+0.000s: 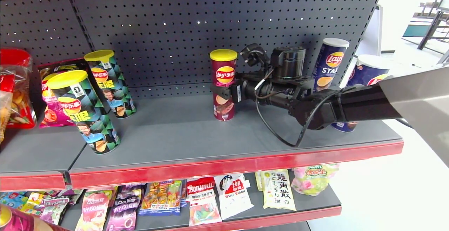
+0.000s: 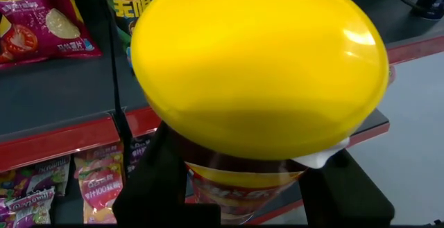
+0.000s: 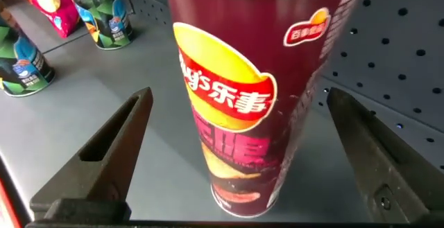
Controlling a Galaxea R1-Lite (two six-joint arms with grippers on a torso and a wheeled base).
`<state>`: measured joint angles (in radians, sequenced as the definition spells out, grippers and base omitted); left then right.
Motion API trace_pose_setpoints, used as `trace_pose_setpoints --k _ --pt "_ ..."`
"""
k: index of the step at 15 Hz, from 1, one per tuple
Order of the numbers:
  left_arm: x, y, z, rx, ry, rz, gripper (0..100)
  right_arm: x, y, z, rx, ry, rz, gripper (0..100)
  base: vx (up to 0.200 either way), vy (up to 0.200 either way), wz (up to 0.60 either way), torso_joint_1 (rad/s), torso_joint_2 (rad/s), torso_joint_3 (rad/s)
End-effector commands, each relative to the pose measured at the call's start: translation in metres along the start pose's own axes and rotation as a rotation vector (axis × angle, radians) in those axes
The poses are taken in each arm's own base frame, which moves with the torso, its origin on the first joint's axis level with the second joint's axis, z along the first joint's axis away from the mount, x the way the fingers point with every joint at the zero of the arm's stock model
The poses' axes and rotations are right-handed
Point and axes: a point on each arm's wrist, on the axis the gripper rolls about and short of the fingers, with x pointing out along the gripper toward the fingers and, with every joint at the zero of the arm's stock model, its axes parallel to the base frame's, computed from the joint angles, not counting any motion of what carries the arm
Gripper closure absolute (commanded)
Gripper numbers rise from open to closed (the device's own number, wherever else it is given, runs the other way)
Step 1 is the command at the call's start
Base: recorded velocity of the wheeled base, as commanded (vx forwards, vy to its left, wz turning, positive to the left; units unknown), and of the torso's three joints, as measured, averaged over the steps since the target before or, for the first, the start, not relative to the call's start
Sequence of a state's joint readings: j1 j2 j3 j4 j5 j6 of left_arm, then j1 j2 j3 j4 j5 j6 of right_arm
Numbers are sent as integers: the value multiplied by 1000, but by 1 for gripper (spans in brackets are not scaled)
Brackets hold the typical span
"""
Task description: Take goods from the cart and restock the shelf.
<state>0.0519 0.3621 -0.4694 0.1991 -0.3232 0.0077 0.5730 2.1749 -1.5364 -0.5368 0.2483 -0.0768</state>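
Maroon chip can (image 1: 223, 75) stands upright on the grey shelf (image 1: 168, 136), dead center of the head view. The right gripper (image 1: 222, 92) has its jaws spread wide either side, not touching it. Left gripper (image 2: 250, 186) is clamped on another yellow-lidded can (image 2: 257, 68).

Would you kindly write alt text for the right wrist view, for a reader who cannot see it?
A maroon chip can with a yellow lid stands upright on the grey shelf between the right gripper's open fingers, which flank it without touching. Green-patterned cans stand farther along the shelf, in front of the perforated back panel.
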Motion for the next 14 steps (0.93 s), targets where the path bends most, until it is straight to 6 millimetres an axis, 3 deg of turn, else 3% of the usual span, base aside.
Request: trace_pose_setpoints --k 1,8,9,14 --pt "0 0 -1 -2 4 0 100 4 -1 -2 0 0 -1 0 0 0 0 0 0 0" --pt "0 0 -1 -2 4 0 100 13 -6 -5 1 -6 -10 0 0 0 0 0 0 0" --pt "0 0 -1 -2 6 0 100 15 -6 -6 -1 -7 -9 100 0 0 0 0 0 0" --pt "0 0 -2 -2 7 1 100 18 -7 -9 -1 -4 -15 100 0 0 0 0 0 0"
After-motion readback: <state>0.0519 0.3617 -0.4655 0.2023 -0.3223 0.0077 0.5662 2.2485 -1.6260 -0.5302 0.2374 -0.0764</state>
